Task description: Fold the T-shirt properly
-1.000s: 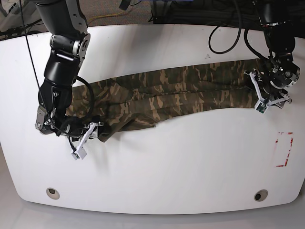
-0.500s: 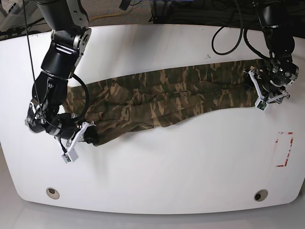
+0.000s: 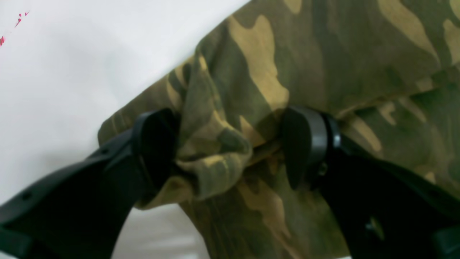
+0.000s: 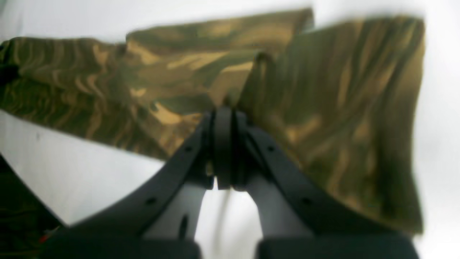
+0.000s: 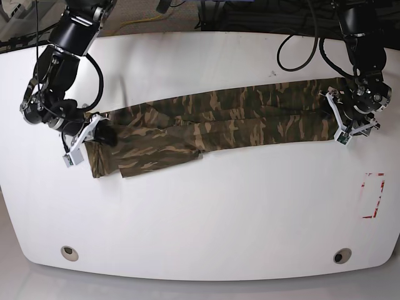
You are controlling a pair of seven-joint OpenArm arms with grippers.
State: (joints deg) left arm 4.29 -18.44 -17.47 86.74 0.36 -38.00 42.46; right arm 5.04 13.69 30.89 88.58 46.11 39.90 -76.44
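Both grippers sit at opposite ends of the soft camouflage-print cloth T-shirt (image 5: pixel 212 122), which lies stretched into a long narrow band across the white round-cornered table (image 5: pixel 206 219).

At the end on the base view's left, the right gripper (image 5: pixel 100 132) has its black jaws pressed together, pinching a bunched edge of the olive, brown and tan cloth. In its wrist view, the right gripper (image 4: pixel 222 118) shows the two jaws meeting flat against each other at the fabric's edge, with cloth fanning out to either side beyond them. That picture is blurred, so finer folds there cannot be made out. Below this gripper in the base view, a flap of the shirt hangs down toward the table's near side, wider than the rest of the band.

At the other end, the left gripper (image 5: pixel 342 119) stands over the cloth's far right edge. Its wrist view shows the left gripper (image 3: pixel 230 147) with jaws spread apart, one pad on each side of a crumpled lump of fabric. The left pad touches the lump; whether the right pad presses it cannot be told.

A red-and-white dashed rectangle marking (image 5: pixel 374 195) lies on the table near its right edge, well apart from the shirt. Two round metal-ringed holes (image 5: pixel 70 252) sit near the table's front edge.
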